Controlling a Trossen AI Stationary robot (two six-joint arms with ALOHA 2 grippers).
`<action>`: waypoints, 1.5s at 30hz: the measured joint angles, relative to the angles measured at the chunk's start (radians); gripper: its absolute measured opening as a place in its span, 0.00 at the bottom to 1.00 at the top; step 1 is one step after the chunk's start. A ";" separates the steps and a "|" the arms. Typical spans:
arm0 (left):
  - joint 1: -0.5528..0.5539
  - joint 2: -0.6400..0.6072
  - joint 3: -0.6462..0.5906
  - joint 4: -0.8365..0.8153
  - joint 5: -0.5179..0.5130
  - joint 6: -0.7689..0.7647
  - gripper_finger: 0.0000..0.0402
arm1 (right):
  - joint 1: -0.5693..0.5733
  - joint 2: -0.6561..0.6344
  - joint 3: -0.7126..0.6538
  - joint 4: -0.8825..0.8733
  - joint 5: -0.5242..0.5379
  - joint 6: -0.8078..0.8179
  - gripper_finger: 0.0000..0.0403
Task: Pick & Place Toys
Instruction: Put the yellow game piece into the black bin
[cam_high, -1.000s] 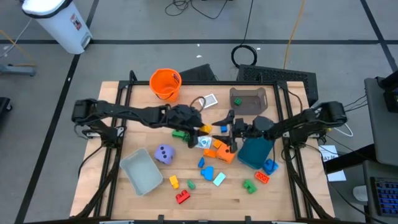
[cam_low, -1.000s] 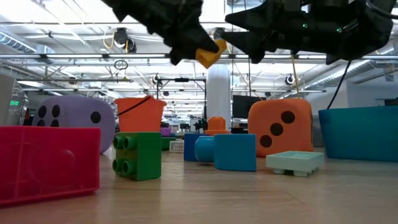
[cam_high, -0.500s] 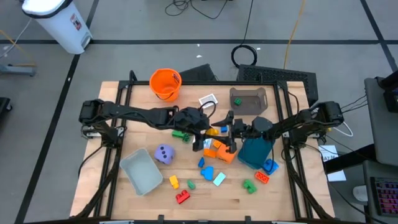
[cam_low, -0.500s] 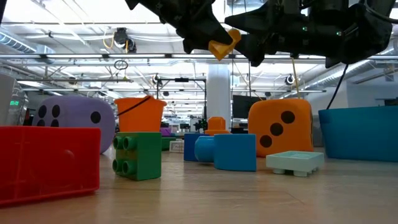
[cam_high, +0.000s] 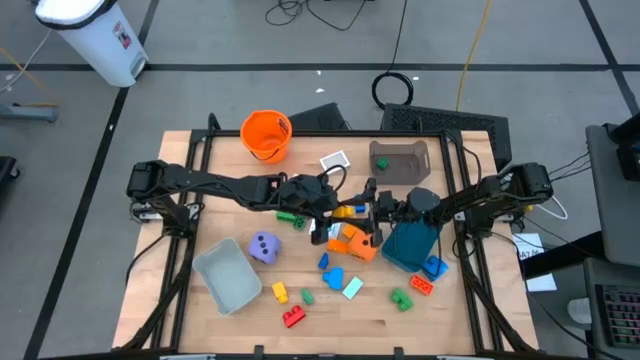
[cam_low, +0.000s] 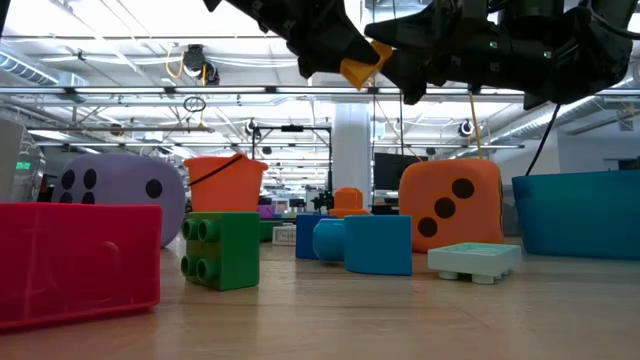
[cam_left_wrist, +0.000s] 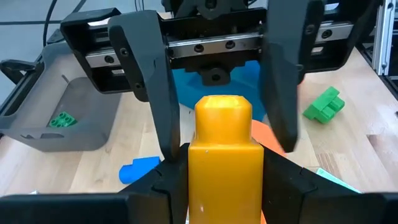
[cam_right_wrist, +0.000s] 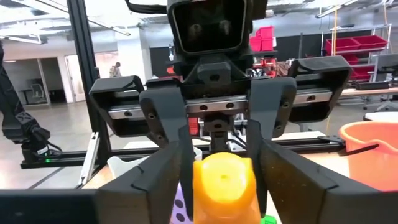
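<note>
Mid-air over the table's middle, our left gripper (cam_high: 335, 212) pinched a yellow block (cam_high: 345, 211) while our right gripper (cam_high: 367, 209), fingers spread around it, faced it for a handover. One green block (cam_left_wrist: 63, 119) lay in the grey bin (cam_left_wrist: 37, 118); most toys remained scattered on the table (cam_high: 480, 320).

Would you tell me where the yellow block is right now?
In the high view the yellow block is held above mid-table by the left gripper, facing the right gripper, just over the orange die.
</note>
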 joint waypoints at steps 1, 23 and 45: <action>0.000 0.000 0.000 0.002 0.000 0.002 0.39 | 0.000 0.000 0.000 0.000 0.000 0.000 0.48; 0.000 -0.035 -0.002 0.052 -0.029 0.035 0.39 | 0.000 -0.002 0.002 0.036 0.009 -0.035 0.29; 0.008 -0.049 0.000 0.028 -0.026 0.053 0.67 | 0.000 -0.022 -0.001 -0.006 0.001 -0.077 0.26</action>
